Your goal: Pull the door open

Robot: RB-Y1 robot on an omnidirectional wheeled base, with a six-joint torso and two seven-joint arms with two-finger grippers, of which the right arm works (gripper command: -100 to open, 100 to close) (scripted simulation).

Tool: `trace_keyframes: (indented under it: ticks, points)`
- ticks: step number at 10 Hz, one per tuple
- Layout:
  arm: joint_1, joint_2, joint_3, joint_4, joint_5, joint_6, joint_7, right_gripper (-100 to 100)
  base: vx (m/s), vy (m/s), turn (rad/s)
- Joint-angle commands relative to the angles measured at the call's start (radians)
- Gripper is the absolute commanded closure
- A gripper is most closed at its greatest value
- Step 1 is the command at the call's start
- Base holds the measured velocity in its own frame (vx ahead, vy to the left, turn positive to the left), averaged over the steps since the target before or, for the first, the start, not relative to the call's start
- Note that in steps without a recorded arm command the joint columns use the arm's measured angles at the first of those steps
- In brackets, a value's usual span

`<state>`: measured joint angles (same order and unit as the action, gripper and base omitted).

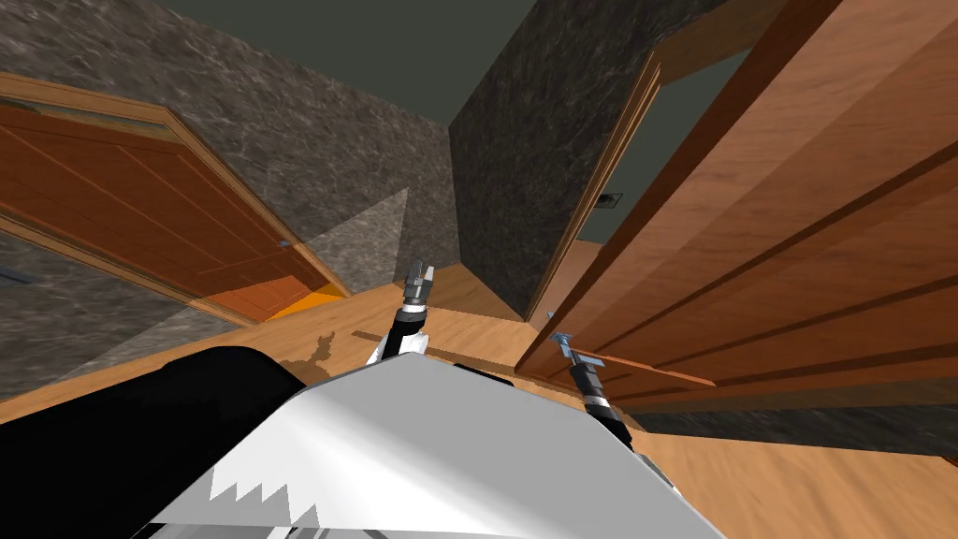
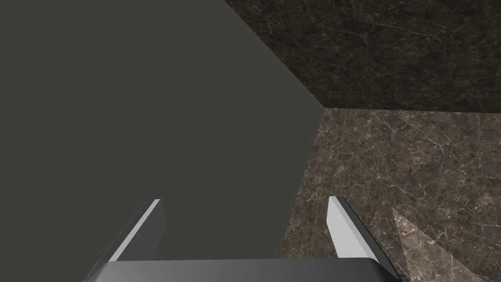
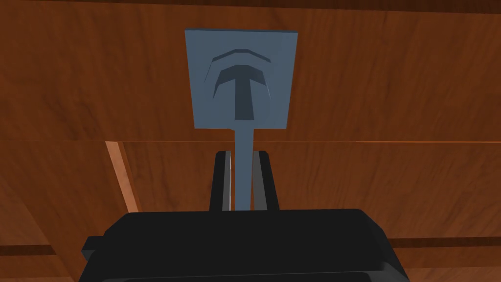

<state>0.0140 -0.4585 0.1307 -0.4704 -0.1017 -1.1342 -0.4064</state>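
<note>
Timber shows at the far left: a reddish-brown panelled side door (image 1: 140, 215) set in its frame against a dark veined wall (image 1: 309, 140). A pale wood floor (image 1: 468, 323) runs forward from it.

Next over, near the middle, the left arm reaches straight ahead from the chest, forearm angled up and away. The left gripper (image 1: 418, 278) hangs in free air above the floor, well apart from both doors. From its wrist, the left gripper (image 2: 244, 230) has its two fingers (image 2: 342, 225) spread wide with nothing between them.

Further right, the right arm stretches forward and slightly outward toward the big brown door (image 1: 795, 262). This door stands ajar, its leading edge swung clear of the door frame (image 1: 599, 187), with a strip of floor showing in the gap. The right gripper (image 1: 561, 342) sits right at that edge, low on the leaf. Seen from the wrist, the right gripper (image 3: 243, 154) faces the door's face squarely. Its narrow fingers (image 3: 226, 176) are pinched tight on the thin blue-grey handle (image 3: 243, 166). That lever runs from a square backplate (image 3: 242, 78) mounted on the wood straight down into the grip.
</note>
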Motion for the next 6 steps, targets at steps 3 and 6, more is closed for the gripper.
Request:
trace_keyframes:
  ticks: [3,6]
  points:
    - [0.018,-0.018,0.018,0.015,0.006,-0.048,-0.025,100,-0.180,-0.063,0.104]
    - [0.026,-0.021,0.023,0.028,0.005,-0.066,-0.027,100,-0.115,-0.057,0.116]
